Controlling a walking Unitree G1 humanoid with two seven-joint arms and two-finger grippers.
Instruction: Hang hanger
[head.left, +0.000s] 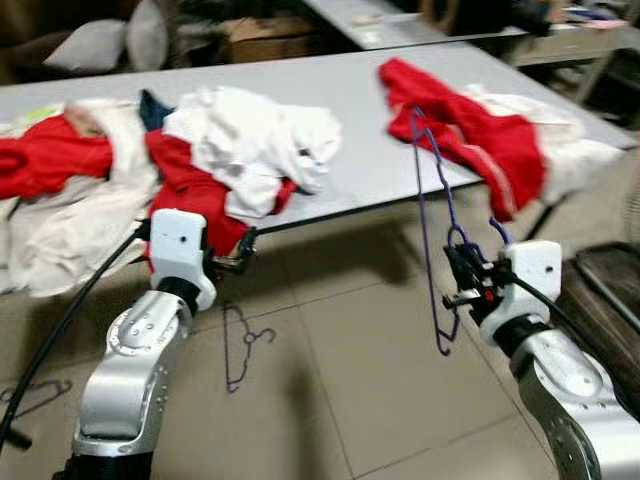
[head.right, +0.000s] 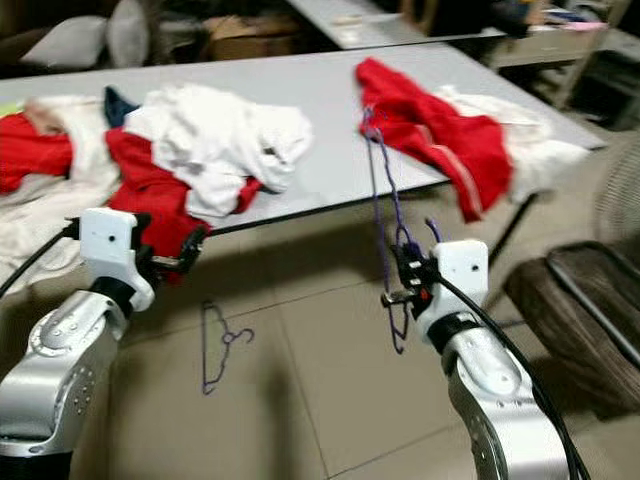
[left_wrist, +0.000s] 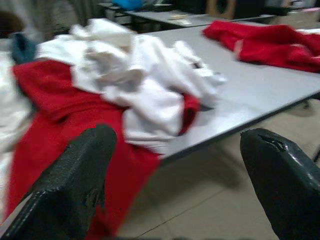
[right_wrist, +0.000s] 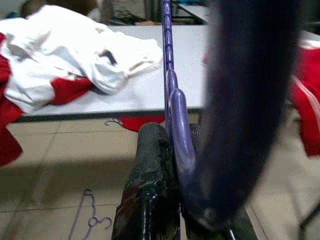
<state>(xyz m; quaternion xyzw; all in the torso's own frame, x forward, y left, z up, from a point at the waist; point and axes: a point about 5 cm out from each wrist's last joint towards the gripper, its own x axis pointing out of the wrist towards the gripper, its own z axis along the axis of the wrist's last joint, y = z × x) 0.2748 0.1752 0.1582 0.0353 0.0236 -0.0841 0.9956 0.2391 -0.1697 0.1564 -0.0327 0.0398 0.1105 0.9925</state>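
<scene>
A purple wire hanger (head.left: 428, 220) stands nearly upright in front of the grey table (head.left: 350, 110), its top end free in front of the red garment (head.left: 460, 125) at the table's right part. My right gripper (head.left: 458, 278) is shut on the hanger's lower part; the purple wire (right_wrist: 172, 100) runs between its black fingers (right_wrist: 150, 185). My left gripper (head.left: 240, 262) is open near the table's front edge, just below the pile of red and white clothes (head.left: 230, 150), holding nothing. A second hanger (head.left: 238, 345) lies on the floor between my arms.
More red and white clothes (head.left: 60, 190) hang over the table's left side. A white garment (head.left: 570, 140) lies at the right end. A dark wicker seat (head.left: 605, 290) stands at the right. Another hanger (head.left: 35, 395) lies on the floor at the left.
</scene>
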